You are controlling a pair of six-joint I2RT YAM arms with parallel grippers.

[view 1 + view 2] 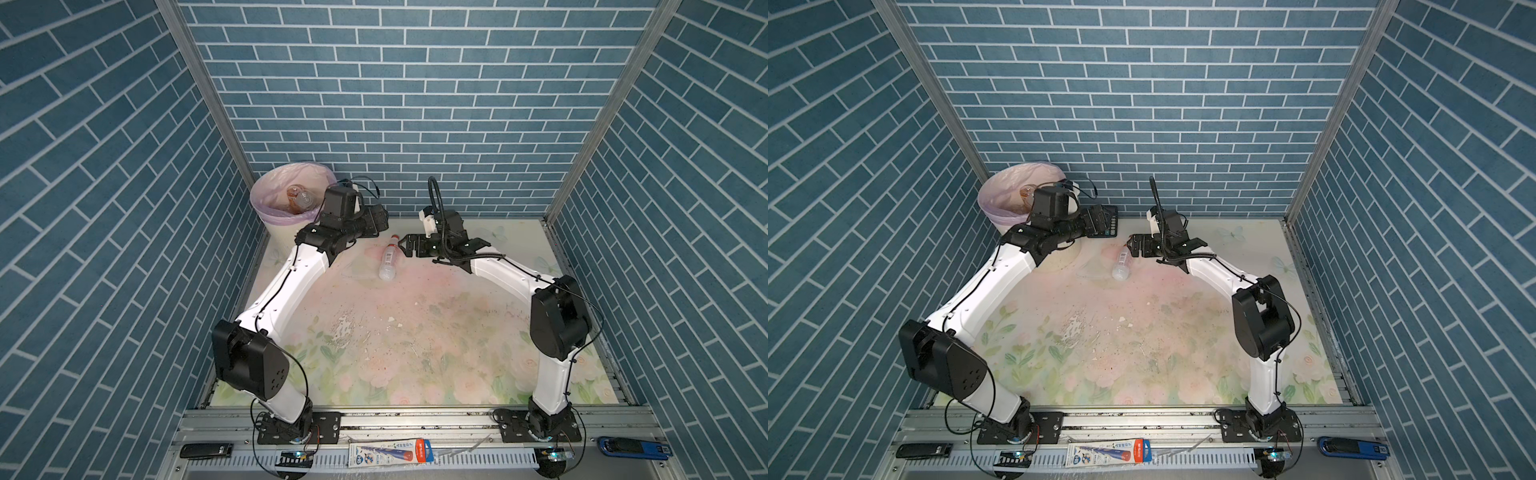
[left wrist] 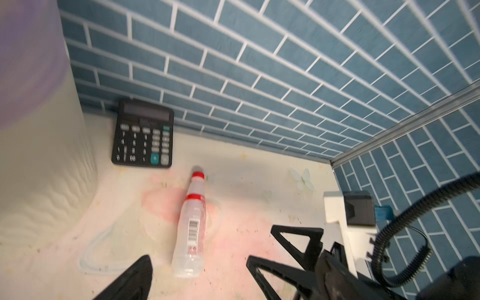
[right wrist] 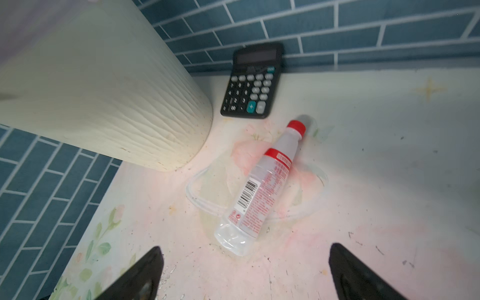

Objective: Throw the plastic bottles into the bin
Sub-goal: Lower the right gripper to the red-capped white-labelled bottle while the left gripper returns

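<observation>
Left claw (image 1: 377,222), right claw (image 1: 405,246) spread empty; one bottle (image 1: 388,259) on table (image 1: 415,332), two in bin (image 1: 266,210).

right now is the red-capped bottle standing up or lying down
Lying down: the bottle rests on its side on the table, red cap toward the calculator.

Robot lab test booth, blue brick-print walls (image 1: 395,104), aluminium frame (image 1: 203,83), floral tabletop (image 1: 436,299)

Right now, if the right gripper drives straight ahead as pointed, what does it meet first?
Likely the red-capped bottle, lying dead ahead between the open fingers; clearance above it is unclear.
</observation>
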